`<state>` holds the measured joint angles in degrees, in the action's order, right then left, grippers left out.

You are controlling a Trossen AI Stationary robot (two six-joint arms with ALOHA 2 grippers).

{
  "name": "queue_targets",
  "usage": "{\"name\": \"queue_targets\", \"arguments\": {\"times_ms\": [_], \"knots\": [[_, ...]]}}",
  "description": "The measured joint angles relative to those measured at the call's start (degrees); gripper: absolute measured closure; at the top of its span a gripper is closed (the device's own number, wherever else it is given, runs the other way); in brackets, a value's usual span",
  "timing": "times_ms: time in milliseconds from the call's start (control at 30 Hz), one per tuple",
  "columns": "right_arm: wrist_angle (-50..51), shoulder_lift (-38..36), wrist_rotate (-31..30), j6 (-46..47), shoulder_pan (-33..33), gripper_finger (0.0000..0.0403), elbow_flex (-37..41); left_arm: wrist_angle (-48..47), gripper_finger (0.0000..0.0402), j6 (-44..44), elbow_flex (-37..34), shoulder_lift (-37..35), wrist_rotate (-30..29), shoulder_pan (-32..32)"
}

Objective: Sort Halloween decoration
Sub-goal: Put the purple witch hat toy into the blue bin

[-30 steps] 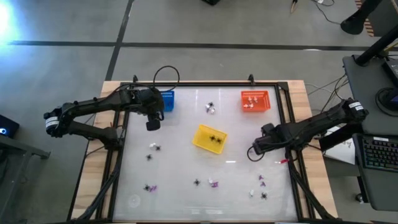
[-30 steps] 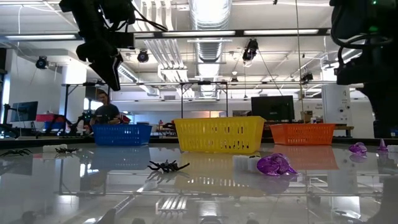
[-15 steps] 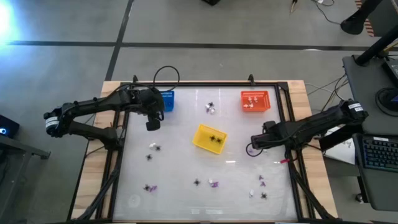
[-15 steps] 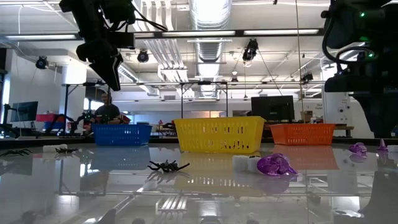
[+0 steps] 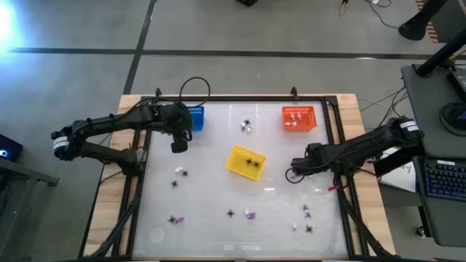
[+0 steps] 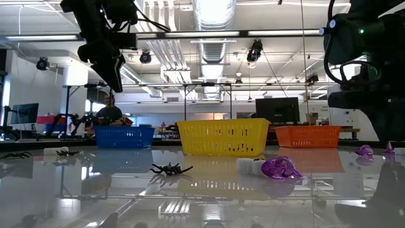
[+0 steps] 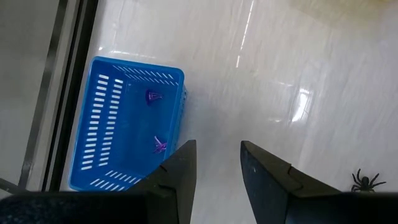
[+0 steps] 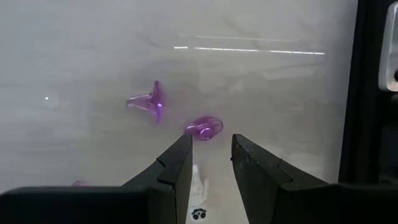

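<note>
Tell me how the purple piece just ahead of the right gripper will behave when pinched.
The rounded purple piece is tiny and looks like glossy plastic, so probably light and slippery. On the smooth white table it may skid or roll away from the open right gripper.

In the high view the contents of the orange basket are too small to identify, and the right gripper fingers cannot be resolved there.

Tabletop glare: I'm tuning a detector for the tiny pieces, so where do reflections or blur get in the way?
Low view: the glossy table mirrors the yellow basket and ceiling lights, muddling the black spider. Left wrist view: bright streaks cross the white surface beside the blue basket. Right wrist view: hazy, with a light streak above the purple pieces. High view: strong flare at the left edge.
</note>
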<state>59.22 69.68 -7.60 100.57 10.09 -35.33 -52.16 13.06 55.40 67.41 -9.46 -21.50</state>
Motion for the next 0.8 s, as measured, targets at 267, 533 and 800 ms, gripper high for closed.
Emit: {"name": "queue_targets", "arguments": {"times_ms": [267, 533, 800], "knots": [[-0.2, 1.7, -0.5, 1.6, -0.1, 0.0341, 0.4, 0.0, 0.0294, 0.2, 0.0, 0.0, 0.0, 0.0], [-1.3, 1.8, -1.5, 2.9, -1.5, 0.0379, 1.1, 0.0, 0.0294, 0.2, 0.0, 0.0, 0.0, 0.0], [-1.3, 1.3, -1.1, 0.4, -2.0, 0.0393, 1.1, 0.0, 0.0294, 0.2, 0.0, 0.0, 0.0, 0.0]]}}
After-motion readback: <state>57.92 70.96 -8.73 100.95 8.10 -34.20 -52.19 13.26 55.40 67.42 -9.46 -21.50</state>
